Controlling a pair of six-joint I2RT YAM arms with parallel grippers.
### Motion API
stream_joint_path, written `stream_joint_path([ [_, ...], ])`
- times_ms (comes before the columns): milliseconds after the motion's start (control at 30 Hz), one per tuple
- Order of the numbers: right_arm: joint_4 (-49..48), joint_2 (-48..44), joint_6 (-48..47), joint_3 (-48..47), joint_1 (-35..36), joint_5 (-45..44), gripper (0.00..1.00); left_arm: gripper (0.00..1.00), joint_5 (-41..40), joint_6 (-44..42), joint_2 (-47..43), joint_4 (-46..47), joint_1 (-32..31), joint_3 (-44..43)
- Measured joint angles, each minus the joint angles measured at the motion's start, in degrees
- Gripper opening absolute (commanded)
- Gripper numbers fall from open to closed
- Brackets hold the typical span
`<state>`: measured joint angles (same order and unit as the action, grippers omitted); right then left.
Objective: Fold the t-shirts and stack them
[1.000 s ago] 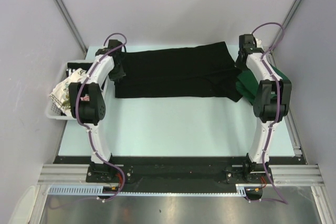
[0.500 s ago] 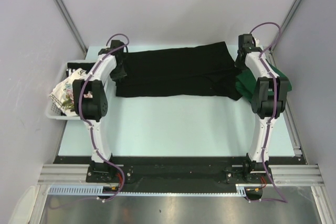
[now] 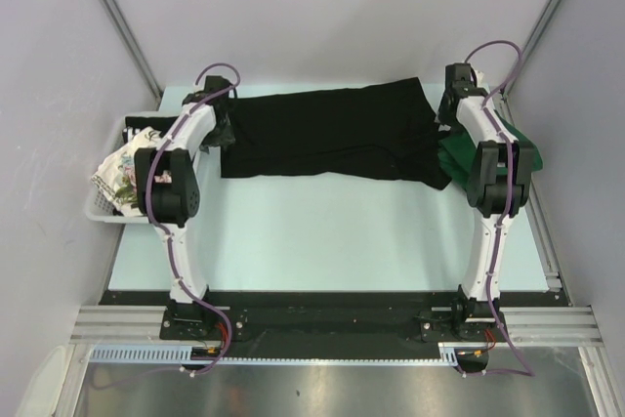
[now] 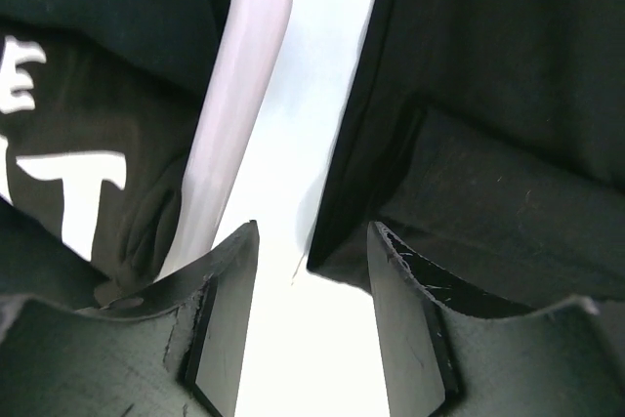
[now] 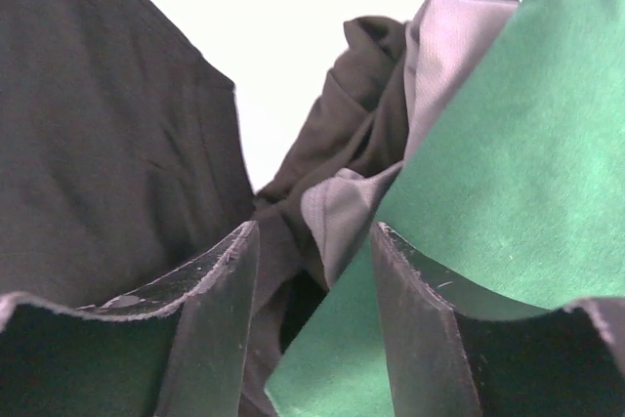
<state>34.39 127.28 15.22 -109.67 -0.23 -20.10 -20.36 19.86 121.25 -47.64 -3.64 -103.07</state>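
Observation:
The large black t-shirt (image 3: 327, 134) lies folded into a long band across the back of the table. My left gripper (image 3: 221, 130) is at its left end and my right gripper (image 3: 447, 116) at its right end. In the left wrist view the left gripper (image 4: 312, 231) is open over bare table, with the black shirt's corner (image 4: 488, 95) just beside its right finger. The right gripper (image 5: 314, 229) is open too, with black cloth (image 5: 98, 144) to its left and the dark green t-shirt (image 5: 488, 173) to its right. The green shirt (image 3: 461, 158) lies under the right arm.
A white slatted basket (image 3: 103, 210) stands at the table's left edge and holds the floral-print shirt (image 3: 119, 178). Its rim (image 4: 244, 75) and a black shirt with white lettering (image 4: 59, 173) show close to my left gripper. Grey walls enclose the table on three sides.
Both grippers have gone from shut to open and let go of the black shirt. The shirt's near edge has settled slightly farther back; both arms have barely shifted.

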Motion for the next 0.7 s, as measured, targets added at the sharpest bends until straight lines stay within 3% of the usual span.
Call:
stream_joint_path([
  [367, -0.9, -1.2, -0.9, -1.6, 1.6, 0.3, 0.59, 0.55, 0.7, 0.2, -7.4, 2.1, -1.8, 12.7],
  [700, -0.9, -11.6, -2.0, -1.6, 2.7, 2.0, 0.63, 0.58, 2.1, 0.6, -7.9, 3.8, -2.4, 16.1],
])
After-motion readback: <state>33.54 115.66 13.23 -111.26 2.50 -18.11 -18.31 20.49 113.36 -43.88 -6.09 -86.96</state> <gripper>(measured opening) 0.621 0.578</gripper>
